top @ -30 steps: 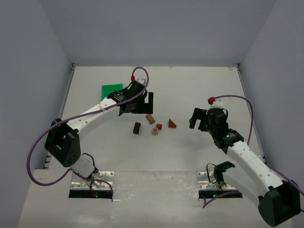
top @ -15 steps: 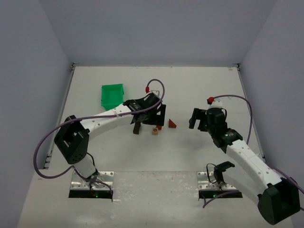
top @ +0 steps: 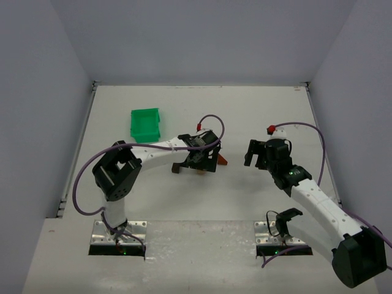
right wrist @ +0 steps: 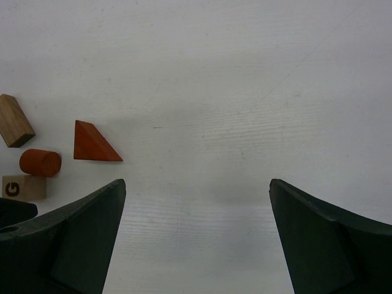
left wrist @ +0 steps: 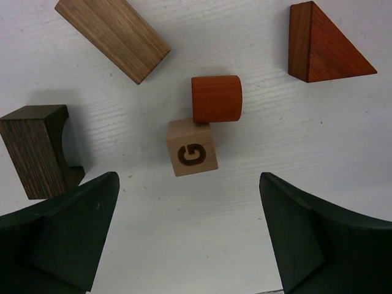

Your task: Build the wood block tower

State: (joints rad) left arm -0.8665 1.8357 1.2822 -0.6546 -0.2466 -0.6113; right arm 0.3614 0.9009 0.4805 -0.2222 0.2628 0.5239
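A white table (top: 245, 110) walled in by pale panels carries everything. The left arm (top: 153, 150) reaches from its base at the near edge in a long curve toward the middle of the table. The right arm (top: 318, 205) stretches up the right side and ends well apart from the blocks, its head pointed toward them. A green plastic bin (top: 146, 123) sits on the table behind the left arm, apart from the blocks.

The left fingers (left wrist: 67, 233) are spread wide and released, grasping nothing; they hang directly over the cluster of blocks. The right fingers (right wrist: 67, 239) are likewise spread and released, with only bare table between them and the blocks off toward their left.

The pieces for the wood block tower lie loose near the centre of the table, each resting on the surface, none on top of another. In the left wrist view:
- A tan bar (left wrist: 113, 38) lies at an angle at the upper left.
- A dark brown block (left wrist: 33, 150) with a notch cut in one side sits at the left, just beside the left-hand finger.
- A reddish-brown triangular wedge (left wrist: 321, 46) lies at the upper right, apart from the others.
- A reddish cylinder (left wrist: 216, 98) lies on its side in the middle.
- A tan cube (left wrist: 192, 147) marked with the letter G lies just below the cylinder and appears to touch it, in line with the gap between the fingers, just beyond their tips.
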